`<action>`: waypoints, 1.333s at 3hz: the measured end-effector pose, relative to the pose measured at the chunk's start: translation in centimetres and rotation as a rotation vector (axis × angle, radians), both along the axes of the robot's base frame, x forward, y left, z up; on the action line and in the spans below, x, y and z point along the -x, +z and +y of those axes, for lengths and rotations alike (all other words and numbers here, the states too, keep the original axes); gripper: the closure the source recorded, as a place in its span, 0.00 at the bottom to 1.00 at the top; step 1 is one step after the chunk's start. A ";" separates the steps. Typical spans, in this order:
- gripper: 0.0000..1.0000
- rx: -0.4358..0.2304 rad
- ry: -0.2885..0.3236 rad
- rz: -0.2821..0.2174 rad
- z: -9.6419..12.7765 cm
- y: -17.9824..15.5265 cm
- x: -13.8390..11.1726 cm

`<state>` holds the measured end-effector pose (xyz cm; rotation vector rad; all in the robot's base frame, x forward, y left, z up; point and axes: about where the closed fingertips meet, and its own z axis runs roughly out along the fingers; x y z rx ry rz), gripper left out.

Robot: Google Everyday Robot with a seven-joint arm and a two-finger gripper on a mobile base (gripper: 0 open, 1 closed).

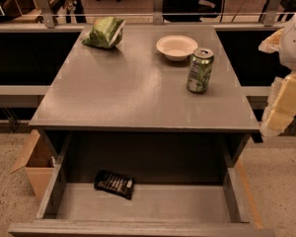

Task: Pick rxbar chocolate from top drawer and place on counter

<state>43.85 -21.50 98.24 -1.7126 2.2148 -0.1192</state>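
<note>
The rxbar chocolate (114, 183) is a small flat bar in a black-brown wrapper. It lies on the floor of the open top drawer (143, 204), near its back left. The counter (138, 88) is the grey tabletop above the drawer. My gripper (282, 105) is at the right edge of the view, beside and above the counter's right side. It is far from the bar and nothing shows in it.
On the counter stand a green chip bag (105, 32) at the back left, a white bowl (176, 47) at the back middle and a green soda can (200, 70) to the right. A cardboard box (35, 164) sits on the floor left of the drawer.
</note>
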 end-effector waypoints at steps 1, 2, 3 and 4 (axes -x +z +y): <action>0.00 0.000 0.000 0.000 0.0 0.0 0.0; 0.00 -0.033 0.013 -0.003 0.8 -0.4 0.8; 0.00 -0.081 0.064 -0.003 3.8 -2.1 3.8; 0.00 -0.115 0.089 0.014 6.2 -4.0 6.4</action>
